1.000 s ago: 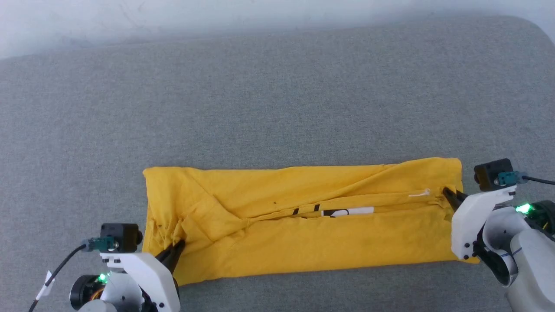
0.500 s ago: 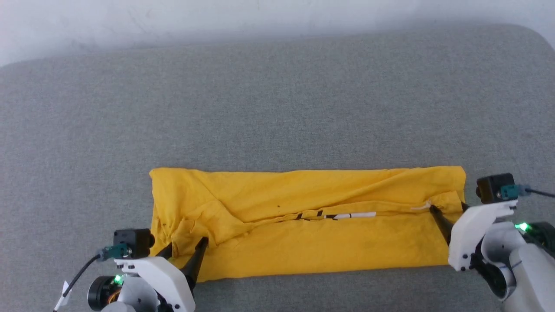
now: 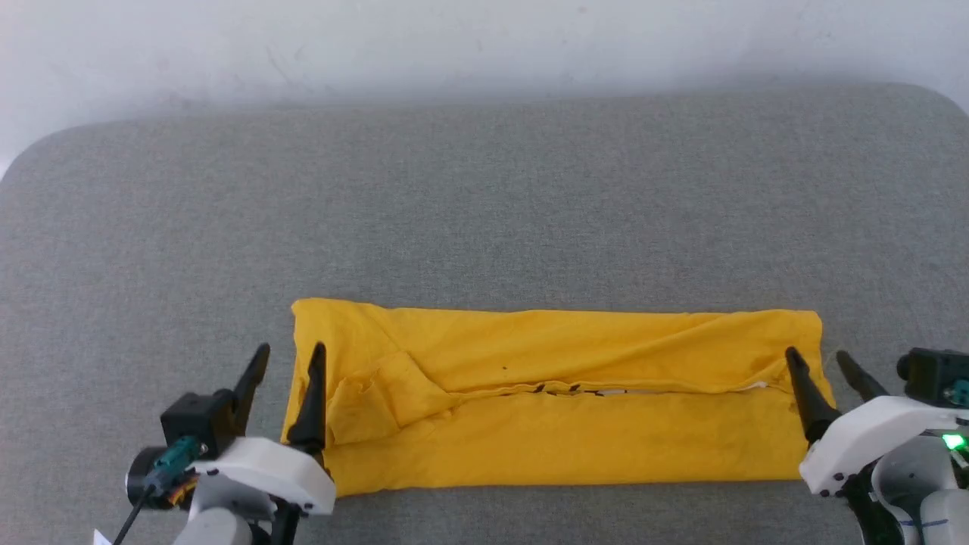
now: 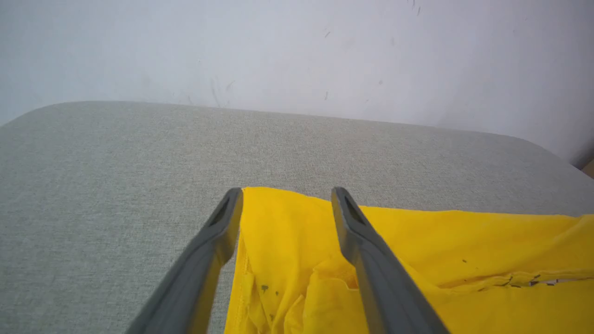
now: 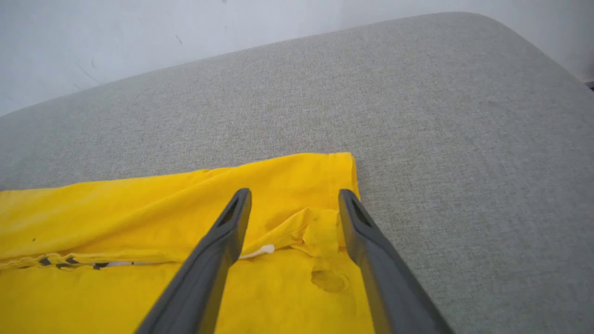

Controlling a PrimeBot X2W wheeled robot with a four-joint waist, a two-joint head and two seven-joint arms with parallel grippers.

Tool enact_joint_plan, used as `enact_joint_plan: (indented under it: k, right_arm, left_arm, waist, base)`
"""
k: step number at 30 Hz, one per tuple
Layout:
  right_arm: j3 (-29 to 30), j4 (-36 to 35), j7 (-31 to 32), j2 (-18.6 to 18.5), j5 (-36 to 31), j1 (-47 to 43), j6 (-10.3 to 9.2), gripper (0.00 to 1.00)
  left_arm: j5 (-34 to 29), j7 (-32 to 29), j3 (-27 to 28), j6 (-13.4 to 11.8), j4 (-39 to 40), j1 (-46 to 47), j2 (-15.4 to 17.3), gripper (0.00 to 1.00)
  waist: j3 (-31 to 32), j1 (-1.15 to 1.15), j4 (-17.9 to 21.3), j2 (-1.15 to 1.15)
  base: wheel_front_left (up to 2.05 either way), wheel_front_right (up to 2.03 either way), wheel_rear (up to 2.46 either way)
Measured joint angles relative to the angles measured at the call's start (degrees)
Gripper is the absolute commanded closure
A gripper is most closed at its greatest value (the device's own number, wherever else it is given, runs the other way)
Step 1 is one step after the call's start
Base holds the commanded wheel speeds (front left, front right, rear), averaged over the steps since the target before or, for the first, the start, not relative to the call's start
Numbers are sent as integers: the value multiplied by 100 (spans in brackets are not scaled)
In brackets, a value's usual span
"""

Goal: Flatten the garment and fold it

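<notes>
— Where is our shirt (image 3: 560,424)?
— We see it lying on the grey desk (image 3: 484,212), folded into a long yellow strip, close to our side.
— What is our left pincer (image 3: 291,348) doing?
— It is spread wide and grasps nothing. It sits right at the shirt's left end.
— And our right pincer (image 3: 816,354)?
— It is wide apart and empty, right at the shirt's right end.

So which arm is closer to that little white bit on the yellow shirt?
Right. The right tool is at the T-shirt's right end, beside the white bit; the left tool is at the opposite end.
</notes>
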State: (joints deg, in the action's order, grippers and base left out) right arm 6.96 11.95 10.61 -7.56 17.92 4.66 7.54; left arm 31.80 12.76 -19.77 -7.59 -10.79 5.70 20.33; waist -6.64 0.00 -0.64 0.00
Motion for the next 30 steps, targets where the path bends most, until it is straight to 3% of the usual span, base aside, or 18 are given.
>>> enact_joint_plan:
  k: [5,11,23,30]
  right_arm:
    - [375,-377,-114,278,-192,-62,0,0]
    - [783,-342,-30,428,-338,-38,0,0]
    - [1363,937,984,450,-350,595,0,0]
    - [1440,1546,1745,450,-778,1033,0,0]
  left_arm:
    - [-428,190,247,-70,-37,288,-165,0]
    - [-1192,197,762,18,240,434,-523,0]
    - [-1926,197,1475,516,119,446,-1203,0]
    - [-2172,197,1792,756,91,445,-1405,0]
  waist:
    - [67,0,-66,0]
    - [96,0,-115,0]
    - [55,0,-162,0]
    - [13,0,-179,0]
  base:
    - [0,0,0]
    - [0,0,0]
    - [0,0,0]
    - [0,0,0]
